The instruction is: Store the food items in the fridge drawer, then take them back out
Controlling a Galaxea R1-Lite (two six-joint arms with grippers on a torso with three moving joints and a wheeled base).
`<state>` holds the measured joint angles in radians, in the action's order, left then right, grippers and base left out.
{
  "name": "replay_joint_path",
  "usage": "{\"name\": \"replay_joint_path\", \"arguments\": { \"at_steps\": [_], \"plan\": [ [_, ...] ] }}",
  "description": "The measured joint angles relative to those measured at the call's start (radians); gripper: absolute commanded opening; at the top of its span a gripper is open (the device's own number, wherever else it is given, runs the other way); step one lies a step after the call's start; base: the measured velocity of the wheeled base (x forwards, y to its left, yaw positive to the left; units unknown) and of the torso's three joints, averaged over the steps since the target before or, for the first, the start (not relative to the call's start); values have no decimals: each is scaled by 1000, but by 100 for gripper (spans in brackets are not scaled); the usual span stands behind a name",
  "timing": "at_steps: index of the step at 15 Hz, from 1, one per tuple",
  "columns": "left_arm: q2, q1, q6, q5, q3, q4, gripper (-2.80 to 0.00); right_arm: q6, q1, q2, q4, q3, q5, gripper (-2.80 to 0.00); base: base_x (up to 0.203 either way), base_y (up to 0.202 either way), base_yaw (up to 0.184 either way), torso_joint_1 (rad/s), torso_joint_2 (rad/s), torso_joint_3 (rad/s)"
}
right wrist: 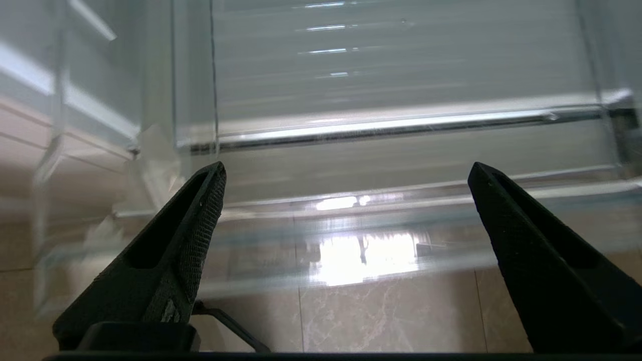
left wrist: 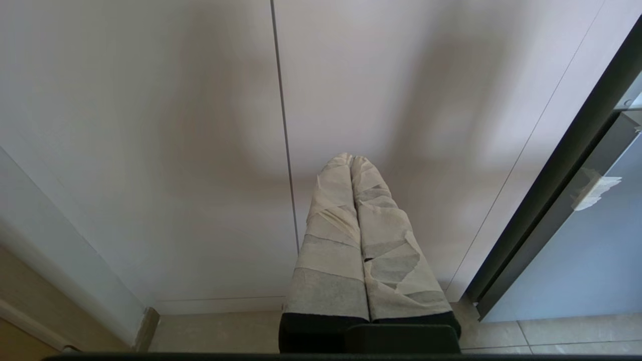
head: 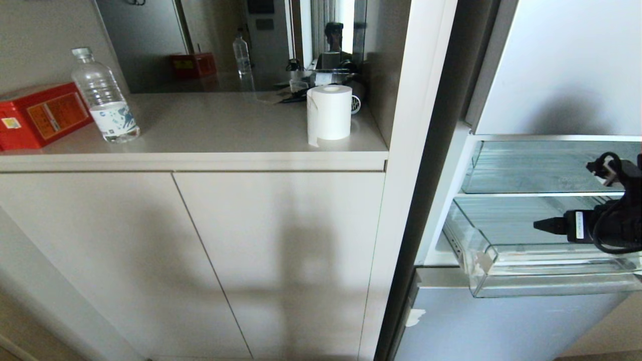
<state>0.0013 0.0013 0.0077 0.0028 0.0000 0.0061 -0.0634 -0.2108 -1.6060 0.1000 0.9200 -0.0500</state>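
The fridge drawer is clear plastic and stands pulled out from the open fridge at the right. No food items show in any view, and the part of the drawer I can see holds nothing. My right arm reaches in from the right above the drawer. In the right wrist view my right gripper is open wide with nothing between its black fingers, facing the drawer's thick front lip. My left gripper, wrapped in pale tape, is shut and hangs low in front of the cabinet doors.
A glass shelf sits just above the drawer. The counter left of the fridge carries a water bottle, a red box and a paper roll. A pale-blue lower fridge door panel lies under the drawer, with tiled floor below.
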Motion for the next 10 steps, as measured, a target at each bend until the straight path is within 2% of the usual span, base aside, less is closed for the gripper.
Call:
{"name": "replay_joint_path", "arguments": {
  "at_steps": [6, 10],
  "plan": [
    [0, 0, 0, 0, 0, 0, -280, -9, -4, -134, -10, 60, -8, 0, 0, 0, 0, 0, 0, 0],
    [0, 0, 0, 0, 0, 0, -280, -26, -22, -141, -92, 61, -7, 0, 0, 0, 0, 0, 0, 0]
  ]
}}
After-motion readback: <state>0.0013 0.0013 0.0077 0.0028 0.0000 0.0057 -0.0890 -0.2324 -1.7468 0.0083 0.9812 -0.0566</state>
